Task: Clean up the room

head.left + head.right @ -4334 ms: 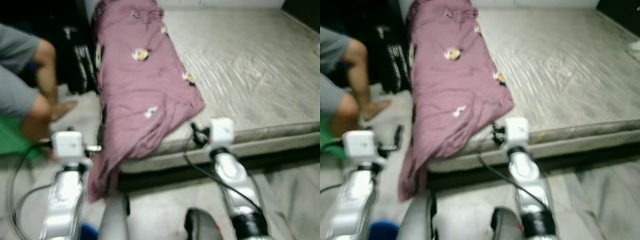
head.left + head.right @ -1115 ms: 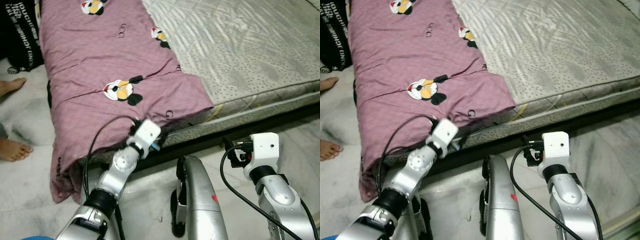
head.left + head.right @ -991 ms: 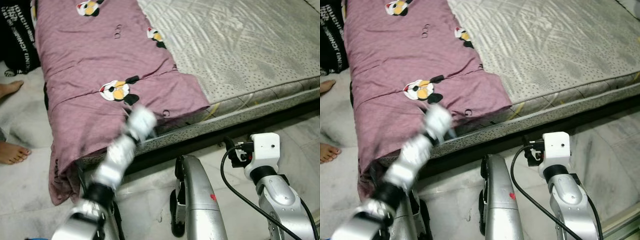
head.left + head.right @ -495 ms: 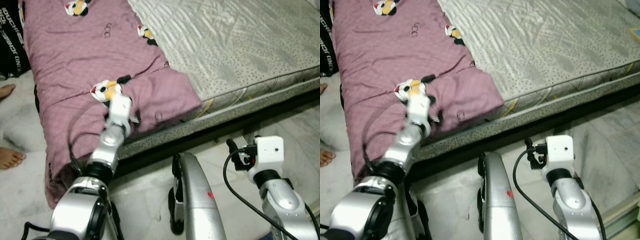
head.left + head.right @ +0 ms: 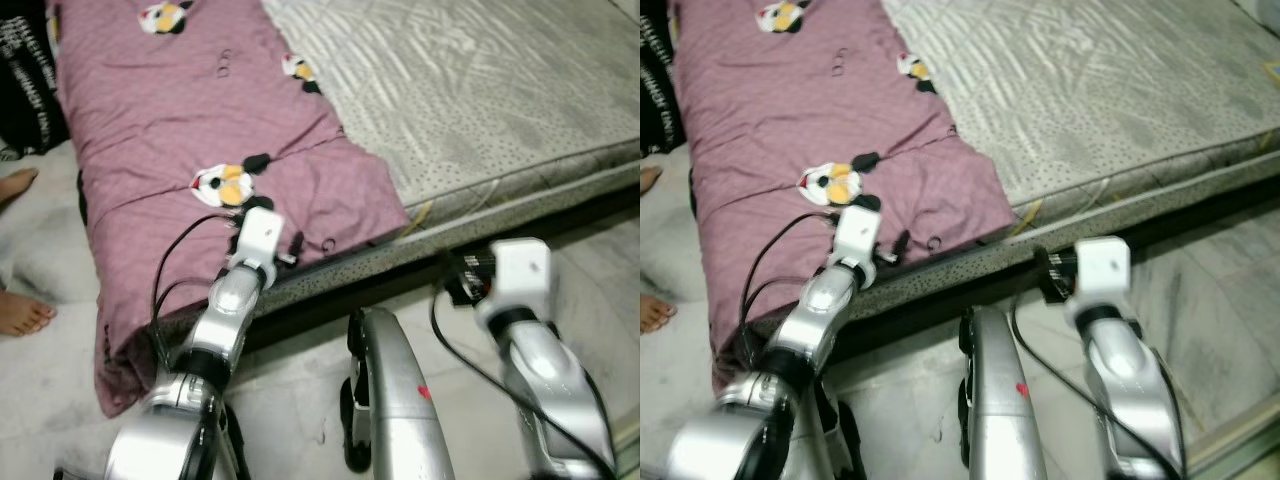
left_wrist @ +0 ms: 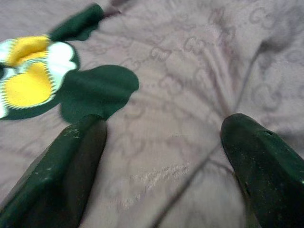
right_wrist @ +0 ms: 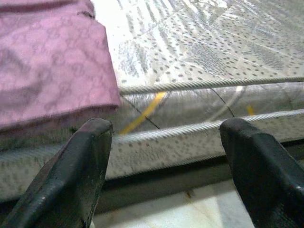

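Note:
A purple blanket (image 5: 200, 120) with cartoon patches lies along the left side of a grey mattress (image 5: 480, 90) and hangs over its near edge. My left gripper (image 6: 164, 128) is open, its fingers spread just above the blanket's near part, beside a yellow, white and black patch (image 6: 28, 78). In the eye view that gripper (image 5: 285, 250) sits just below the patch (image 5: 225, 185). My right gripper (image 7: 166, 126) is open and empty. It points at the mattress side, right of the blanket's corner (image 7: 102, 90), and hovers over the floor (image 5: 462, 275).
A person's bare feet (image 5: 22, 312) stand on the floor to the left of the bed. A black garment with white lettering (image 5: 25, 70) hangs at the far left. Pale marble floor (image 5: 600, 260) runs along the bed's front. My own body (image 5: 390, 400) is low in the middle.
My left arm swung down onto the blanket and is still moving near its front edge. My right gripper has come down and moved forward to the mattress side. The camera moved and turned a lot.

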